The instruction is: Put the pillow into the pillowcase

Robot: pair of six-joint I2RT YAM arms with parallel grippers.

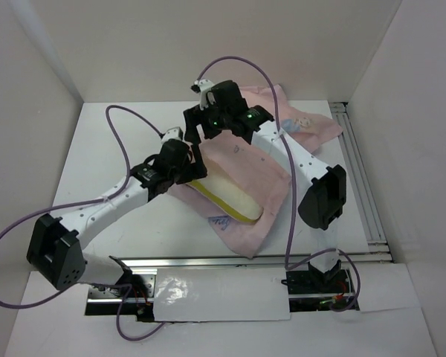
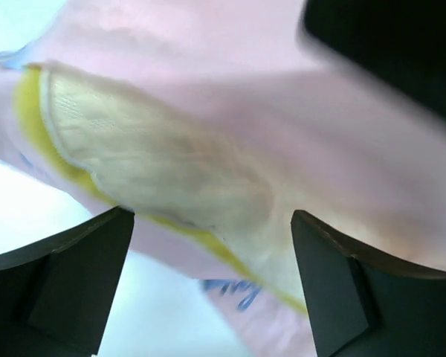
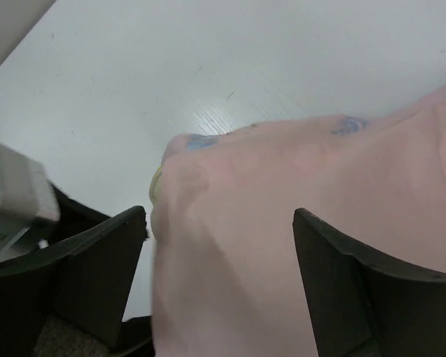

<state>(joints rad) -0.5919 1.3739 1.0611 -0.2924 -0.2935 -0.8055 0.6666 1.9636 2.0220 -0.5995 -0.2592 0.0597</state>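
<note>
The soft cream-yellow pillow is mostly inside the thin pale pink fabric pillowcase, with one long yellow edge poking out of its opening. The left gripper hangs spread wide over that opening, and the right gripper is wide too at the pillowcase's far edge, with pink fabric between its fingers

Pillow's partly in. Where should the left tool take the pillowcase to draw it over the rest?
Probably the loose pink hem of the pillowcase where it drapes over the pillow, approached from the near-left, open side. There the pillow props the edge up off the table; elsewhere the fabric lies flat.
</note>
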